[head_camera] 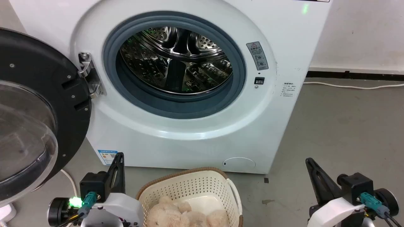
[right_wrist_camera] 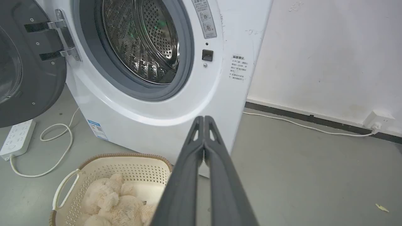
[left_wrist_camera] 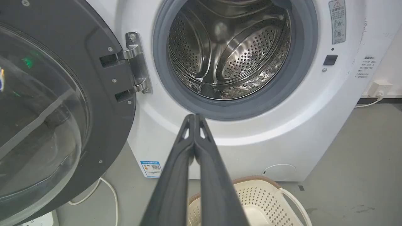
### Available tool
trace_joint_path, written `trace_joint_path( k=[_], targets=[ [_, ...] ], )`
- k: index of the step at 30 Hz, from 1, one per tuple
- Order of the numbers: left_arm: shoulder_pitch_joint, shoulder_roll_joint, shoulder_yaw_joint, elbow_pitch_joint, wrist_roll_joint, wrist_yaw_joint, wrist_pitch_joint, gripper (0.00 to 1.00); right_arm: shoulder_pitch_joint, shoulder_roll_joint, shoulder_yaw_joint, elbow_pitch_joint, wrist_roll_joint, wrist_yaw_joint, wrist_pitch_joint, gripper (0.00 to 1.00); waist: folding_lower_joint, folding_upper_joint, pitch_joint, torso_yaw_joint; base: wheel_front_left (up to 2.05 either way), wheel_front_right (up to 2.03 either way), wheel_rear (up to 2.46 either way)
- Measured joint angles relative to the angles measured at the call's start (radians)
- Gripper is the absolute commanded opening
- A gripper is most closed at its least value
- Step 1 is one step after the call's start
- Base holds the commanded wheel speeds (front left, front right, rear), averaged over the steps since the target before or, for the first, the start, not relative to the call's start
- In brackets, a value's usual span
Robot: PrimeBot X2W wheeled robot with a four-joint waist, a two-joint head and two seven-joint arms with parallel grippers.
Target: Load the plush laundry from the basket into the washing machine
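My left gripper (left_wrist_camera: 194,117) and right gripper (right_wrist_camera: 204,119) are clenched, empty; the plush laundry (right_wrist_camera: 110,201) lies in the basket (right_wrist_camera: 125,156) before the washing machine (head_camera: 189,142).

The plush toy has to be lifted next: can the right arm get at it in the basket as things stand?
Probably yes: the toy lies uncovered in the open basket, nothing between it and the shut right gripper.

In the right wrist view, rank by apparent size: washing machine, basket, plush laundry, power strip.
1. washing machine
2. basket
3. plush laundry, inside the basket
4. power strip, though it lies farther off
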State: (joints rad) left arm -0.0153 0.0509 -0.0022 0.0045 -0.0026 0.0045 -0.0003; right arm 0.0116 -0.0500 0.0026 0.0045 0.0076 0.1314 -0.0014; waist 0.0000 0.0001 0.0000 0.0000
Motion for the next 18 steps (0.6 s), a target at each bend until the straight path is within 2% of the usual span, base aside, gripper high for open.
trace_joint_path(
  k=[18],
  targets=[
    [0.0,0.0,0.0,0.0,0.0,0.0,0.0,0.0,0.0,0.0,0.0,0.0,0.0,0.0,0.0,0.0,0.0,0.0,0.0,0.0,0.0,0.0,0.0]
  ],
)
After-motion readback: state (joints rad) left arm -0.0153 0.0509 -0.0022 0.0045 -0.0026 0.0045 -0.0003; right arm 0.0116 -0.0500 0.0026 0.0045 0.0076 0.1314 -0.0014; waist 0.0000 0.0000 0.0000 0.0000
